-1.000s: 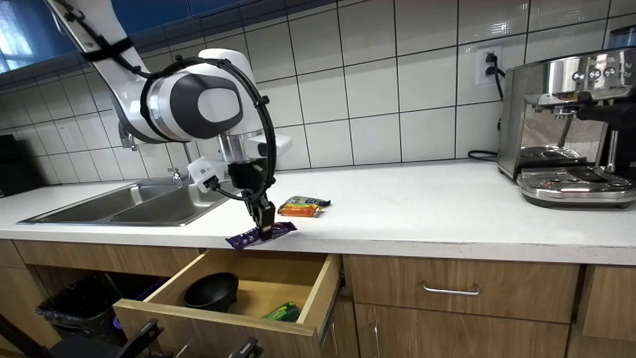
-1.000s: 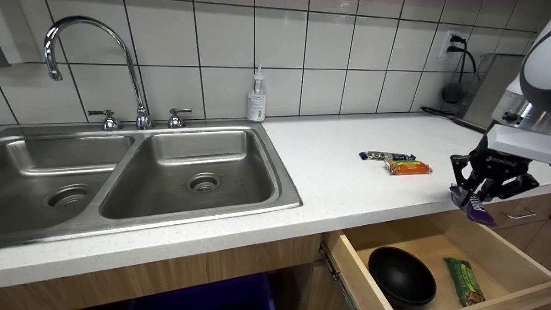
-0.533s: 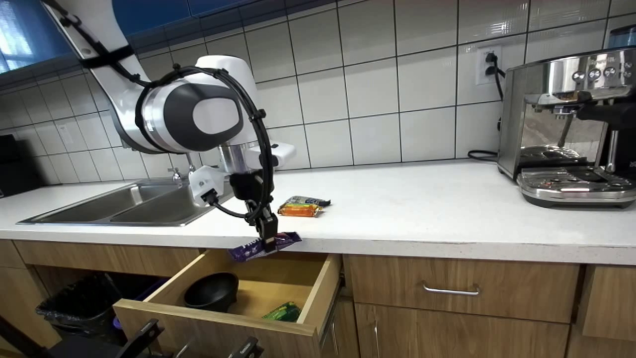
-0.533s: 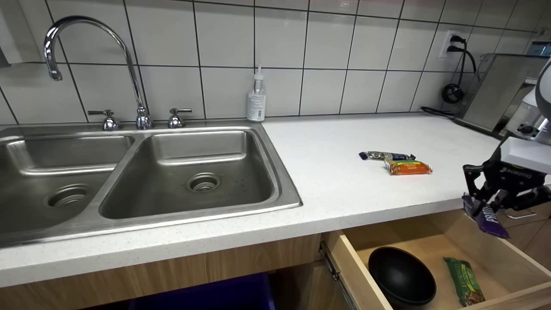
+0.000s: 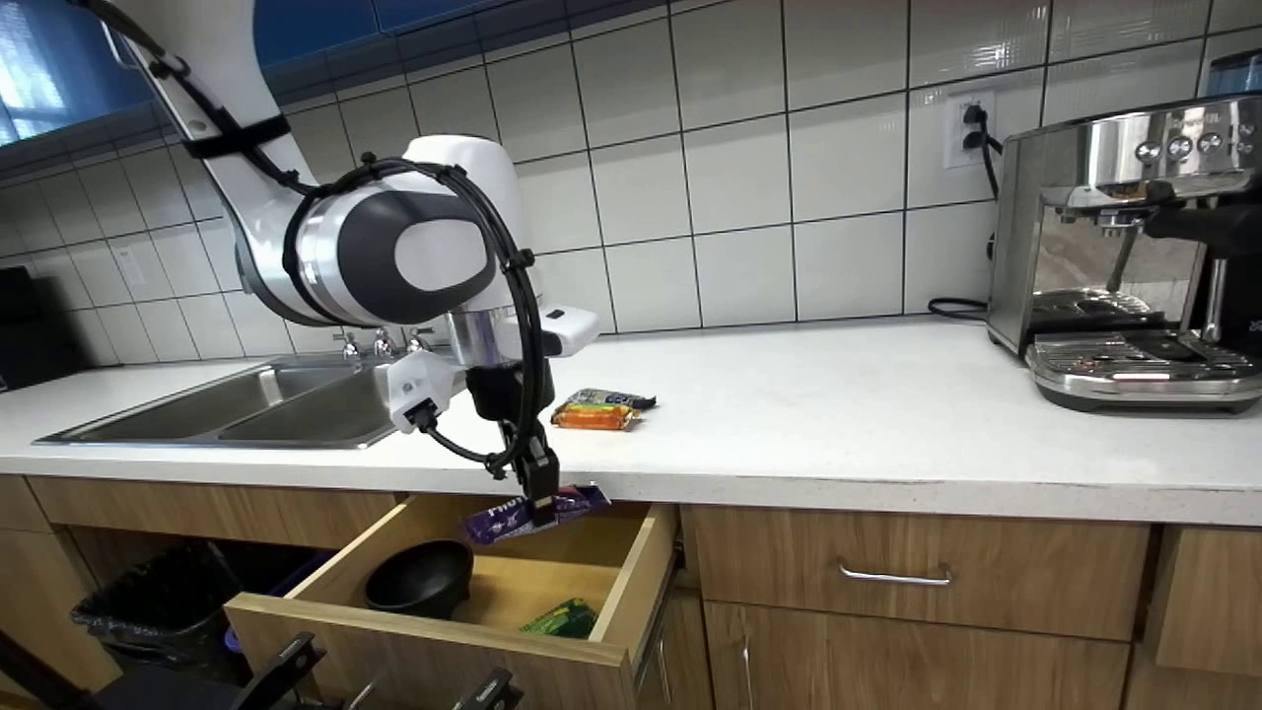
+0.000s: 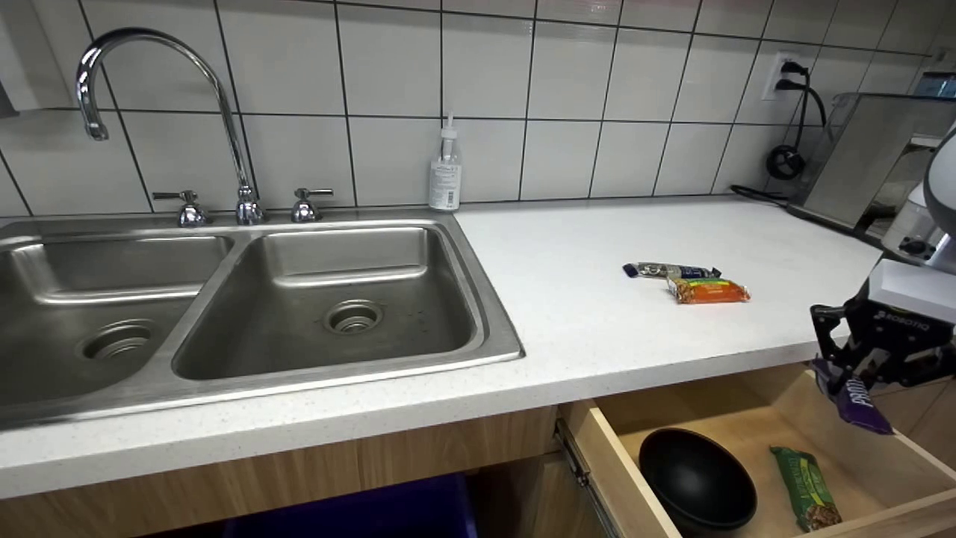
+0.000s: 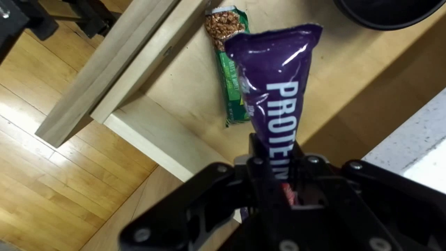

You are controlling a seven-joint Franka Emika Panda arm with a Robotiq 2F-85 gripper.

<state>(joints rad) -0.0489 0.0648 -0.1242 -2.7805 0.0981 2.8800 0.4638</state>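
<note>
Jaws pinch a purple packet (image 7: 275,92) (marked PROTEIN).

At the left, a double steel sink (image 6: 482,302) with a chrome tap (image 6: 247,205) is set into the desk (image 5: 838,414); a pump bottle (image 6: 446,179) stands by its far right corner. A coffee machine (image 5: 1124,247) stands at the right, a wall outlet (image 5: 956,143) beyond its left side. Below the desk, left, is a black bin bag (image 5: 148,611).
</note>
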